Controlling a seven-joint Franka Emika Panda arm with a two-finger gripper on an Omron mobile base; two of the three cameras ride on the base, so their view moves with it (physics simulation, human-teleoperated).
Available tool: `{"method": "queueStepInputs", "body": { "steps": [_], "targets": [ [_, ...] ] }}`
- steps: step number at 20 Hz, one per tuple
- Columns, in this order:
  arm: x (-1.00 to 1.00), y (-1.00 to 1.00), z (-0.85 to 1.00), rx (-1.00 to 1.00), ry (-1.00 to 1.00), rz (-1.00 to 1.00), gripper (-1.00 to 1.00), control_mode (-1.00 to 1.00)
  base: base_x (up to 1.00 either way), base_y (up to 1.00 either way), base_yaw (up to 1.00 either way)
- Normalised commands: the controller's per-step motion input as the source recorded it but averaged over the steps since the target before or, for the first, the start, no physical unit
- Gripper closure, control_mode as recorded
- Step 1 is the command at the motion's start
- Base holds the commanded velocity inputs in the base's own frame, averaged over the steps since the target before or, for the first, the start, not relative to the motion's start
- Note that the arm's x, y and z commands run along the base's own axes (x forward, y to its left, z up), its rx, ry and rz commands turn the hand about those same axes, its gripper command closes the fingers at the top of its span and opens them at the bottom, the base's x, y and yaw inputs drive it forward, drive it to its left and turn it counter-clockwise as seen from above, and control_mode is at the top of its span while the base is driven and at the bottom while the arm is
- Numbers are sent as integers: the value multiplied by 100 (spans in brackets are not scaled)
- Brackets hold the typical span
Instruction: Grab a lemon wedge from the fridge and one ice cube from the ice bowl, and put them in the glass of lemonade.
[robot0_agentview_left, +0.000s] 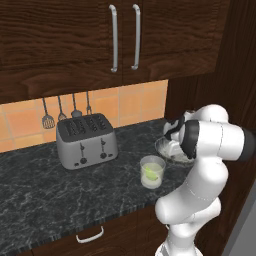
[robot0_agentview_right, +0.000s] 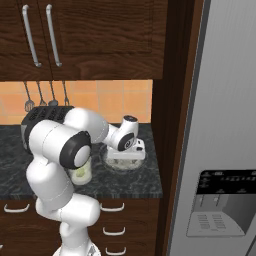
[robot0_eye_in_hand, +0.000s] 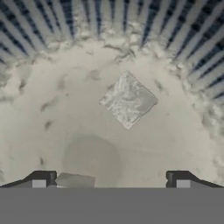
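here, end effector (robot0_eye_in_hand: 110, 179) above ice bowl (robot0_eye_in_hand: 52, 109)

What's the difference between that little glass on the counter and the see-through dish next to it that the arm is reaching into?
The glass of lemonade is a short, narrow tumbler; the ice bowl is wider and shallower. The glass holds pale liquid with a yellow-green lemon wedge in it; the bowl holds whitish contents and a squarish ice cube. The gripper is down in the bowl, not the glass. Both are clear and stand on the dark counter.
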Motion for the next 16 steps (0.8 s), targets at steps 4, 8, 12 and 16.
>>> {"method": "queueStepInputs", "body": {
  "steps": [4,8,12,16],
  "targets": [
    [-6,0,-5,0,0,0,-100,-100,0,0,0],
    [-9,0,-3,0,0,0,-100,-100,0,0,0],
    [-16,0,0,0,0,0,-100,-100,0,0,0],
    [0,0,0,0,0,0,-100,-100,0,0,0]
  ]
}}
